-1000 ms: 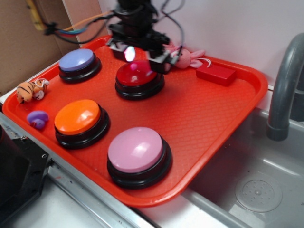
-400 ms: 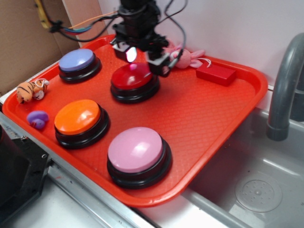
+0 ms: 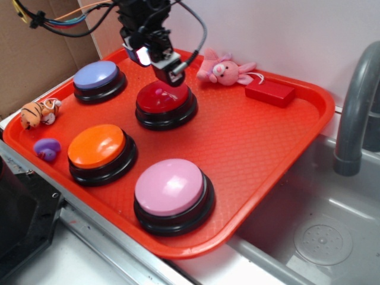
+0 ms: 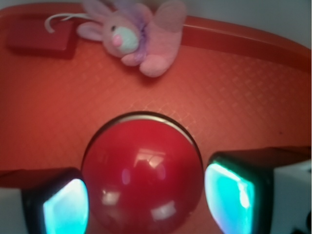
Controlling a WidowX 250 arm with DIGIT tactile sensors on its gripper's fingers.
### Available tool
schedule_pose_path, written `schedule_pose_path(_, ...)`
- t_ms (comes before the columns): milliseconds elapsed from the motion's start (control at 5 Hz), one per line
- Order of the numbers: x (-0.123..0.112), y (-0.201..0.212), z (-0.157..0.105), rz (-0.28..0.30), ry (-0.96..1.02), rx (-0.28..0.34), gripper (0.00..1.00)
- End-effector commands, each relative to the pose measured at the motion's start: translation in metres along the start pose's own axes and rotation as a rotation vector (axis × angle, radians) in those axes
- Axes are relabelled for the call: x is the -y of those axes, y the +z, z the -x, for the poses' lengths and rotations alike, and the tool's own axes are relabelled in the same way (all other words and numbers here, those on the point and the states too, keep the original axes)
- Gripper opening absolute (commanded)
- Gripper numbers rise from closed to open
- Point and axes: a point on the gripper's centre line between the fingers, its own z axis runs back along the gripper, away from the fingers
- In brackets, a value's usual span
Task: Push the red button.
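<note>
Over the back-centre of the tray, my gripper hangs just above the red button. Fingers apart: wrist view shows one pad left of the dome and the other right of it, dome sitting between them w/ gaps both sides. Not clamped on anything.

Button loc: mid-back of tray, betw. the blue-violet button at rear left and the pink bunny toy at rear right; orange button and pink button nearer the front. Small red block lies beside the bunny, not the target.

Handling, my est.: hard glossy plastic dome on black base, stiff, prob. light, sprung. Surface slick & curved, so off-centre contact would likely skid down the side or shove the whole unit across the textured tray. No need to grip; press straight down on the crown. Can't tell from either view if I'm touching the dome; looks like a small gap.

Risk: the spread fingers may straddle the dome and miss the crown.
</note>
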Motion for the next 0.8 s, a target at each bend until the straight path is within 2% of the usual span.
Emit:
schedule_pose_path(0,-0.001,0.030,-0.017,0.028,-0.112,0.038,1.00)
schedule_pose_path(200,0.003,0.036,-0.019,0.039,-0.108,0.030,1.00)
schedule_pose_path(600,0.014,0.050,-0.025,0.008,-0.132,0.034,1.00)
